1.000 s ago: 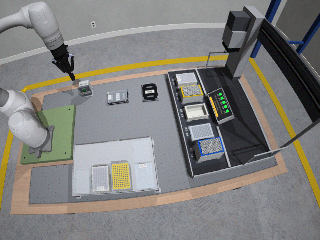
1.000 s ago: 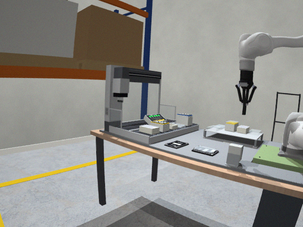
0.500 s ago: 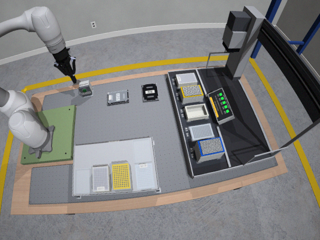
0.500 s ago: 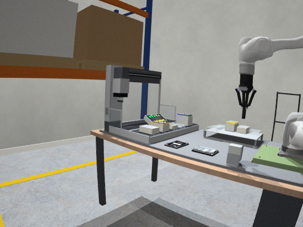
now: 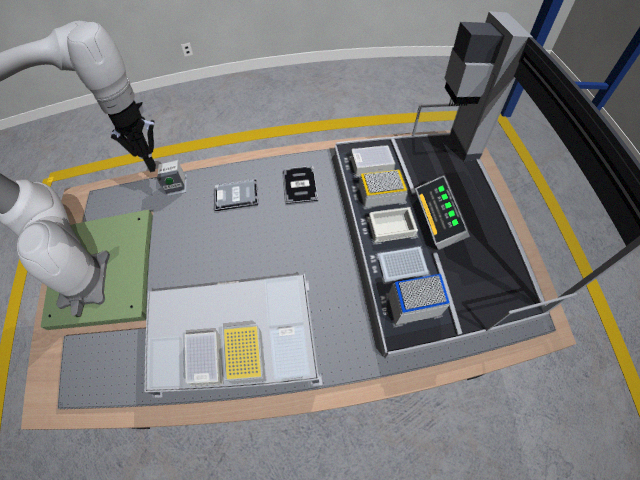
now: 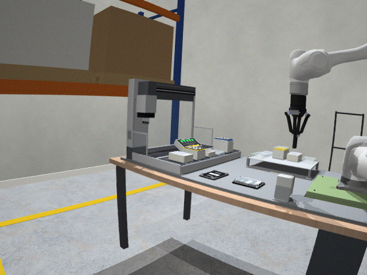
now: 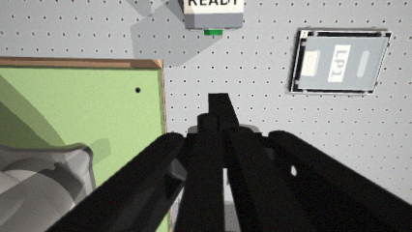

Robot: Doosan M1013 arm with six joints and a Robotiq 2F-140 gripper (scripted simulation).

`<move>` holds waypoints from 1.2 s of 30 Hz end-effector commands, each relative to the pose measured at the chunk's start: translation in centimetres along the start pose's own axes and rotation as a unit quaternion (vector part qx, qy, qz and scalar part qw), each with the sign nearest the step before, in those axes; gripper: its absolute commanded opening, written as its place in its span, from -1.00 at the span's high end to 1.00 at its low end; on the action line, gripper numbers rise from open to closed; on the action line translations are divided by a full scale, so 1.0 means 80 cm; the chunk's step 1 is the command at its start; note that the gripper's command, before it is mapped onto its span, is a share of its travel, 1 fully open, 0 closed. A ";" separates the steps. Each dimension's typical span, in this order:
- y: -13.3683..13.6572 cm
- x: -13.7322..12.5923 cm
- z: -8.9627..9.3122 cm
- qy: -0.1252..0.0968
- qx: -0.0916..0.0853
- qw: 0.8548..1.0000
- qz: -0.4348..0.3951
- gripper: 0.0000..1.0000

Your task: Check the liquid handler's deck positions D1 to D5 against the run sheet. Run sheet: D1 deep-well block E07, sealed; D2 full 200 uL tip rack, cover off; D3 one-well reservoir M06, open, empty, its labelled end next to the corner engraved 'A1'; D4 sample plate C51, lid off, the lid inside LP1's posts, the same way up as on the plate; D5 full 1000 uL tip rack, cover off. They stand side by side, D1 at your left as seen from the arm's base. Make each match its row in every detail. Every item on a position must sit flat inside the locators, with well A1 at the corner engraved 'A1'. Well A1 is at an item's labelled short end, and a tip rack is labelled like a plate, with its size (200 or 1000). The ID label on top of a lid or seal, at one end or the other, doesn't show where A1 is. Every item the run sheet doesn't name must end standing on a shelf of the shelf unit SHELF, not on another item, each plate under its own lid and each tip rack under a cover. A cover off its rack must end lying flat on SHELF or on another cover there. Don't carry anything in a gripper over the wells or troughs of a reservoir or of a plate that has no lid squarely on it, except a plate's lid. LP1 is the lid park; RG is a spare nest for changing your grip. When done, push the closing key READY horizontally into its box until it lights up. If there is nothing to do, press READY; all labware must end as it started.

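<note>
My gripper is shut and empty, pointing down above the table beside the READY box. It also shows in the exterior view and the wrist view. The READY box has a green key on its side. The deck holds a sealed white block, a yellow-rimmed tip rack, an open white reservoir, an uncovered sample plate and a blue-rimmed tip rack. A clear lid lies in LP1, which also shows in the wrist view.
The black RG nest lies right of LP1. The shelf unit holds a lidded plate, a yellow rack under a cover and a clear cover. The deck's status panel shows green lights. The green arm base plate is at left.
</note>
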State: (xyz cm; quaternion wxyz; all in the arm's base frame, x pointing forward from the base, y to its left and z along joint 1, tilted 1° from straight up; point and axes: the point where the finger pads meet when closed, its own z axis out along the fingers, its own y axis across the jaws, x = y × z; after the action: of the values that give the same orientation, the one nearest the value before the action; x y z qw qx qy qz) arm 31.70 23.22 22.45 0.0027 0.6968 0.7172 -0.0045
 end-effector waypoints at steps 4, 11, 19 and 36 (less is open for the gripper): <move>0.000 0.000 0.012 0.000 0.000 1.000 0.000 0.80; 0.000 0.000 0.022 0.000 0.000 1.000 0.000 0.80; 0.000 0.000 0.039 0.000 0.000 1.000 0.000 0.80; 0.000 0.000 0.071 0.000 0.000 1.000 0.000 0.80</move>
State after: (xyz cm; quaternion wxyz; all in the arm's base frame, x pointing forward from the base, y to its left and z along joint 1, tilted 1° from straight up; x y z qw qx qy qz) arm 31.69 23.17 17.11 0.0027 0.6968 0.7173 -0.0045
